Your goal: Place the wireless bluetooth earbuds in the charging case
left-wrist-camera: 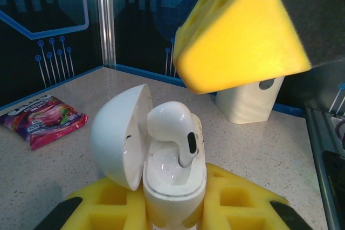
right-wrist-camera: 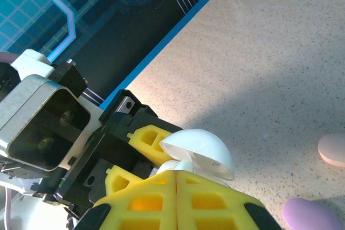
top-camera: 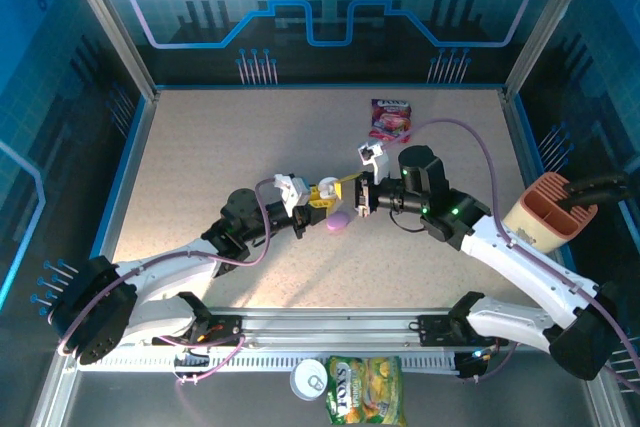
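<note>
Left hand (left-wrist-camera: 175, 208) grips the open white plastic charging case (left-wrist-camera: 119, 136) above the worktop (top-camera: 220, 147) centre. A small glossy white earbud (left-wrist-camera: 171, 124) sits inside, looks part-seated. Right hand (right-wrist-camera: 177, 184) hovers above, closed, empty.

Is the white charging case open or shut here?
Open: the charging case has its lid hinged back, and a white earbud stands in its well.

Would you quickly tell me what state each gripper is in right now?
Left gripper: closed on the open white charging case.
Right gripper: closed, pads together, nothing visible between them.
</note>
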Tool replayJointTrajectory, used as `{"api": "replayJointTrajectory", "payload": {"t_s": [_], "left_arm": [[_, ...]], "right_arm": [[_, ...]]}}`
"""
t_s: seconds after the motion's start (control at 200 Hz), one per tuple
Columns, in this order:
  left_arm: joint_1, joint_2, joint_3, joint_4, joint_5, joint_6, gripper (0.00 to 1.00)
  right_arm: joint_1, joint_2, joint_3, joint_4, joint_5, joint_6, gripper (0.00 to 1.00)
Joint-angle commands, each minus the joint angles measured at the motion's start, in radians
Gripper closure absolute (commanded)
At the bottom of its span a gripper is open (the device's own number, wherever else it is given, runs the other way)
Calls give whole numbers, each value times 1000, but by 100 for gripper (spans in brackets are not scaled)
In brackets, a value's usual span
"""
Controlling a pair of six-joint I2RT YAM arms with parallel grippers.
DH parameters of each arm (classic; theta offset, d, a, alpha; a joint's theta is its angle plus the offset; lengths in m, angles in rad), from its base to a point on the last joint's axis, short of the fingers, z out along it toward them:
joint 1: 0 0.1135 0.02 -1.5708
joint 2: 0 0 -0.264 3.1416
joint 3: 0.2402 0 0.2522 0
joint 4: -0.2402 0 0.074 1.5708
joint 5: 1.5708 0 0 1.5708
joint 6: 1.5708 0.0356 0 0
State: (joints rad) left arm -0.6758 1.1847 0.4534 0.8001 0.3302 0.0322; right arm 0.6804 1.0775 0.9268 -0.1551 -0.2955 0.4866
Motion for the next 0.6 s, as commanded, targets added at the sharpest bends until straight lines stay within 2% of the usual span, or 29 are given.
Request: {"api": "replayJointTrajectory", "payload": {"t_s": [0.0, 0.435, 0.595], "left_arm": [[7, 2, 17, 49, 33, 0, 83], [7, -13, 15, 33, 77, -4, 82], [9, -19, 12, 32, 73, -15, 82]], "right_arm": [[5, 11, 14, -13, -19, 0, 94], [5, 53, 28, 4, -28, -3, 94], [5, 53, 27, 4, -59, -14, 91]]}}
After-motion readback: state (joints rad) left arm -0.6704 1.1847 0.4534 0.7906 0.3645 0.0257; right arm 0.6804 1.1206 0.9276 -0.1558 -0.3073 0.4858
